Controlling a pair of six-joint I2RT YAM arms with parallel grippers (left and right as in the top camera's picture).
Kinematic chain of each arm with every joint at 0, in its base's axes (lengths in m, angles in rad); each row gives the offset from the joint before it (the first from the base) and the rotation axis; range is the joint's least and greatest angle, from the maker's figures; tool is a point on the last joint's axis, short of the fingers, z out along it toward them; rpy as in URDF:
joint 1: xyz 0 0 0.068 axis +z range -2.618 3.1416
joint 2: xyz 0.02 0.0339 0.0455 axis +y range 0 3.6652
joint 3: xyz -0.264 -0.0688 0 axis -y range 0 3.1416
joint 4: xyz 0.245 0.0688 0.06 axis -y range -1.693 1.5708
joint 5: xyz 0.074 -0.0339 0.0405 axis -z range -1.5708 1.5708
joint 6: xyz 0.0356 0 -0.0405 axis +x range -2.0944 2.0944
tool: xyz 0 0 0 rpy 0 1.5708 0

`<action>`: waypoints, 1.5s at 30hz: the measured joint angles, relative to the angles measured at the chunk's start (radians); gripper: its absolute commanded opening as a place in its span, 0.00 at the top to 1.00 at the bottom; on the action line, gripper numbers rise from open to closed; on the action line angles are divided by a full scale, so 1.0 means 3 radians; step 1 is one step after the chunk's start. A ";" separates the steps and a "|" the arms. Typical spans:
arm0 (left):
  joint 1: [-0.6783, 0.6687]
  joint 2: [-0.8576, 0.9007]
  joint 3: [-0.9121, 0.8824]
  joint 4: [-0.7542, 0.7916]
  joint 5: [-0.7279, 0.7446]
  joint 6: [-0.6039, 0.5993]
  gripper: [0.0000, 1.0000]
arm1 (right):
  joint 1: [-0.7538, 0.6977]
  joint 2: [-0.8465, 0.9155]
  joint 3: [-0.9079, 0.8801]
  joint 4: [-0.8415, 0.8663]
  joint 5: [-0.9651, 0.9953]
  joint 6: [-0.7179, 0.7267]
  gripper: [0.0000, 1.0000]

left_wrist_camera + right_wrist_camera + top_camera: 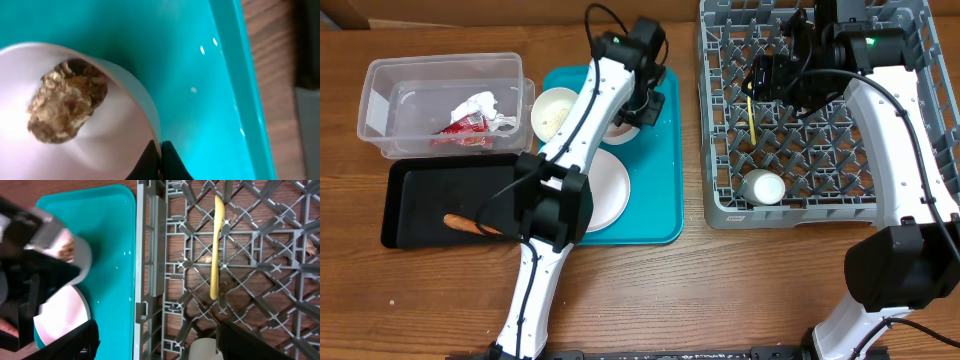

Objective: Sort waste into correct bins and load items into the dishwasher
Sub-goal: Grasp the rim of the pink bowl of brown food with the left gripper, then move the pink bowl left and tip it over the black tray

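My left gripper [161, 160] is shut on the rim of a small white bowl [100, 145] holding brown nutty crumbs [65, 102], over the teal tray [200, 50]. In the overhead view this bowl [623, 131] is mostly hidden under the left gripper [642, 100]. A second white bowl [555, 112] and the pale plate [605, 190] also sit on the teal tray [665, 200]. My right gripper [160, 347] is open and empty above the grey dish rack [150, 255]. The yellow knife [217, 255] and the white cup [205, 351] lie in the rack.
The clear tub [380, 90] at far left holds the red wrapper [465, 125] and crumpled white paper [480, 103]. In front of it, the black tray [420, 190] holds the brown sausage [470, 224]. The rack [720, 205] fills the right side.
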 measured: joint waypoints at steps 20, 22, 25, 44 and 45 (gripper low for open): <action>0.0238 -0.1310 0.0804 -0.0963 0.0122 -0.0651 0.96 | 0.0000 0.0000 0.0000 -0.0126 0.0000 0.0000 0.21; 0.0356 -0.1663 0.0512 -0.0963 0.0114 -0.0699 0.96 | 0.0000 0.0000 0.0000 -0.0126 0.0001 -0.0001 0.21; 0.0626 -0.2209 -0.0111 -0.0966 0.0150 -0.0730 0.96 | 0.0000 0.0000 0.0000 -0.0127 0.0000 0.0000 0.20; 0.2983 -0.2791 -0.3499 0.0036 0.2668 0.0896 0.96 | 0.0000 0.0000 0.0001 -0.0161 -0.0001 0.0000 0.21; 0.3109 -0.2772 -0.3609 0.0038 0.2860 0.1034 0.96 | 0.0000 0.0000 0.0001 -0.0165 -0.0001 0.0000 0.20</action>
